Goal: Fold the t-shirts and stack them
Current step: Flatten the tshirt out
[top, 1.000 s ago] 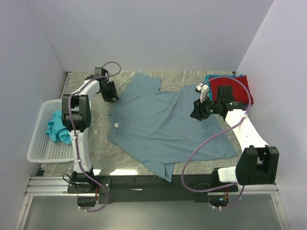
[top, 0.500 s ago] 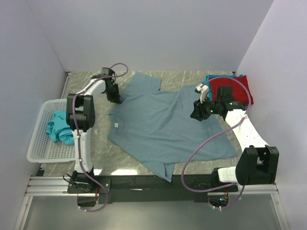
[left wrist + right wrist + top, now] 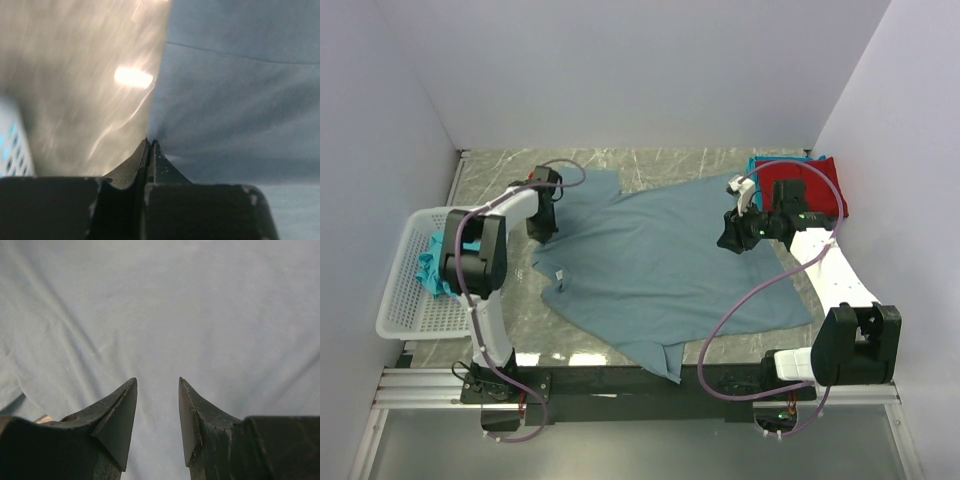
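The large slate blue-grey t-shirt (image 3: 660, 260) lies spread over the middle of the table, still rumpled. My left gripper (image 3: 542, 226) is shut on its left edge near a sleeve; in the left wrist view the closed fingertips (image 3: 150, 142) meet right at the fabric's border (image 3: 240, 100). My right gripper (image 3: 730, 240) is open and empty, hovering over the shirt's right part; only blue-grey cloth (image 3: 175, 300) shows between its fingers (image 3: 157, 382). A red t-shirt (image 3: 823, 180) lies folded at the back right on a teal one (image 3: 757, 163).
A white plastic basket (image 3: 395, 290) sits at the left table edge with a crumpled teal t-shirt (image 3: 435, 265) in it. White walls close in the back and both sides. The black rail with the arm bases runs along the near edge.
My left gripper has moved back toward me and left, dragging the shirt's upper left part with it; the sleeve and collar area shifted left. The right arm has stayed still.
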### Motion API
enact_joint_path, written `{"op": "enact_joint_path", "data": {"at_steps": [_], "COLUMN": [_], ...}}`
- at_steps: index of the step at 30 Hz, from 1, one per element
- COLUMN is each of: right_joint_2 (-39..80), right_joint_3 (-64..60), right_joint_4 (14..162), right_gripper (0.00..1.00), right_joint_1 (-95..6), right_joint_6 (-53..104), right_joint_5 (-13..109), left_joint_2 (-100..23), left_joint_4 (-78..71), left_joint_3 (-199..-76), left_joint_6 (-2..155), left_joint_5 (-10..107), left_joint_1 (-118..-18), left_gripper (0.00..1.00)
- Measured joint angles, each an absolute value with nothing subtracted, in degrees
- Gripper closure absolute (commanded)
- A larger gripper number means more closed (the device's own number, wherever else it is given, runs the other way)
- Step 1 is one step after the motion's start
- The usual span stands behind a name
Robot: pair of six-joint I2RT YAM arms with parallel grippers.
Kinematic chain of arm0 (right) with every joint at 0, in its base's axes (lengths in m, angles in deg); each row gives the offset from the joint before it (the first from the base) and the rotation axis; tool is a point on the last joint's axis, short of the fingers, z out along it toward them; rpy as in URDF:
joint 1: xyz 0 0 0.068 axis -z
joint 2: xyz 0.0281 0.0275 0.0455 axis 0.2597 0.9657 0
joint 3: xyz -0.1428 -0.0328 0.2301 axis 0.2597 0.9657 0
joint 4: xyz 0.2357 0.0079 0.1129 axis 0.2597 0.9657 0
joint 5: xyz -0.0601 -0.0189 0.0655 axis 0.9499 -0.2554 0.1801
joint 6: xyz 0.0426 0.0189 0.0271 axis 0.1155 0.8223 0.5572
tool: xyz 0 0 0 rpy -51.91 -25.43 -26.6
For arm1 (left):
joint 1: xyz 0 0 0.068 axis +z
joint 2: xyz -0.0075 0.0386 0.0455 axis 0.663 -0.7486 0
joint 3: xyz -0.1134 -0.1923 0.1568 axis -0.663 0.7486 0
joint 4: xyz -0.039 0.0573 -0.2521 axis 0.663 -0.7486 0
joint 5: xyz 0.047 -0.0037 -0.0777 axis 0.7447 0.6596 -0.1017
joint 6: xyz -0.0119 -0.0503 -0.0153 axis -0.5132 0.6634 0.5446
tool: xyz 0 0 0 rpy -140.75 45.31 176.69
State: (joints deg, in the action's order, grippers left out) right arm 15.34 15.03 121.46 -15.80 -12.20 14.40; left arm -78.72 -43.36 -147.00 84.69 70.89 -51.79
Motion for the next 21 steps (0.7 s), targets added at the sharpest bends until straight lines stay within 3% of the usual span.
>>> {"op": "enact_joint_path", "data": {"at_steps": [4, 7, 8, 10, 11, 14, 21], "right_joint_2": [15.7, 16.5, 16.7, 17.7, 18.2, 19.6, 21.8], "right_joint_3": [15.0, 15.0, 15.0, 15.0, 15.0, 15.0, 14.1], "right_joint_4": [121.6, 121.7, 121.7, 121.7, 121.6, 121.6, 122.3], "right_gripper": [0.54, 0.54, 0.54, 0.54, 0.54, 0.54, 0.53], "right_joint_1": [-15.8, -15.8, -15.8, -15.8, -15.8, -15.8, -15.8], "right_joint_6": [-12.4, -12.3, -12.3, -12.3, -12.2, -11.8, -11.5], "right_joint_5": [14.4, 14.6, 14.8, 15.4, 15.5, 16.1, 16.7], "left_joint_2": [-73.2, -71.4, -71.1, -69.5, -68.6, -64.2, -64.3], "left_joint_4": [-44.4, -45.5, -45.7, -45.9, -45.9, -46.2, -42.1], "left_joint_3": [-139.4, -137.7, -137.7, -137.7, -137.7, -139.0, -148.9], "left_joint_6": [85.7, 85.9, 86.0, 86.1, 86.2, 85.3, 82.6], "left_joint_5": [71.7, 71.7, 71.7, 71.6, 71.5, 69.9, 65.2], "left_joint_1": [-51.3, -51.5, -51.5, -51.6, -51.7, -51.7, -51.0], "left_gripper": [0.98, 0.89, 0.80, 0.71, 0.59, 0.46, 0.38]}}
